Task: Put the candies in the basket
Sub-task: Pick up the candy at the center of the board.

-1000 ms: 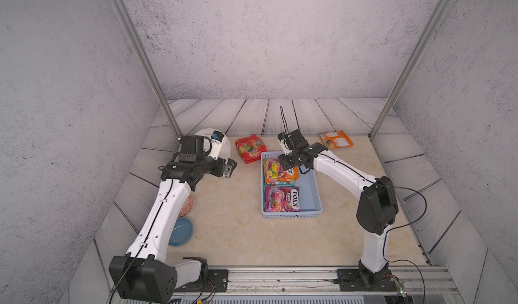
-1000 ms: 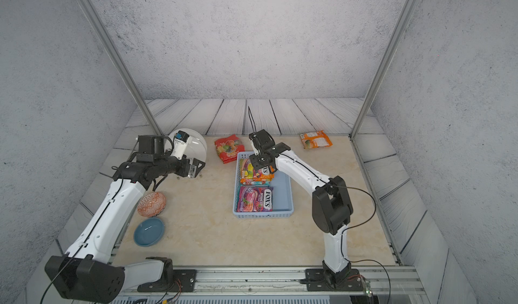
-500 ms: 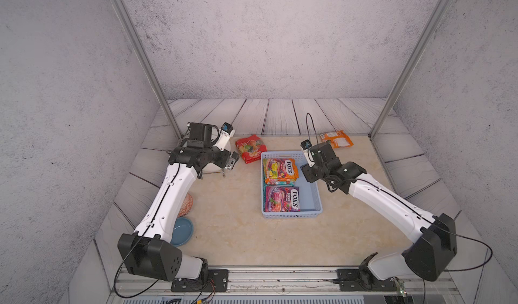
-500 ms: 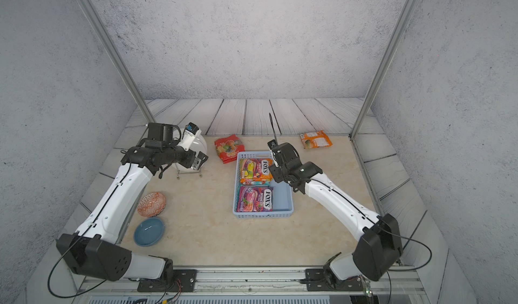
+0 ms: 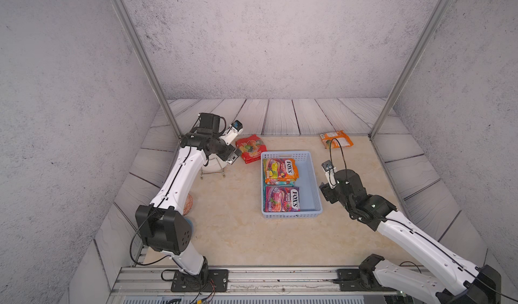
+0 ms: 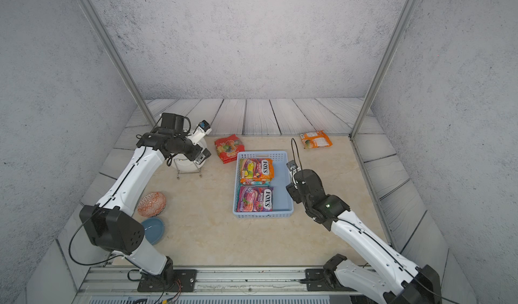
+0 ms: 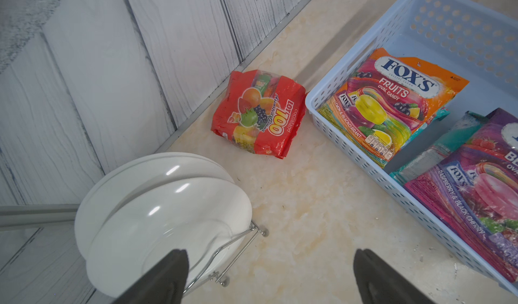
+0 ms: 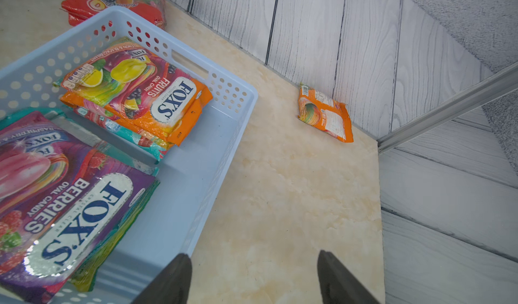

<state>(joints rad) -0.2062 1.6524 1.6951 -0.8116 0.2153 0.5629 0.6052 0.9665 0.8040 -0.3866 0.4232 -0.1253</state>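
Collecting the two loose candies is the step in hand: the red bag [image 5: 250, 148], marked "LOT 100", lies just outside the basket [image 5: 291, 217]; the orange bag [image 5: 336, 139] lies by the far wall. The stowed bags [image 5: 280, 172] read "FOX'S FRUITS" and "FOX'S BERRIES". The left gripper [image 7: 270, 260] and right gripper [image 8: 253, 260] hang spread and empty; next, each should descend onto its nearer bag.

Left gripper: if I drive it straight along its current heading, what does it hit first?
Most likely bare tabletop between the white plates and the basket; the left gripper is open and empty. The red candy bag lies farther along, though depth is hard to judge.
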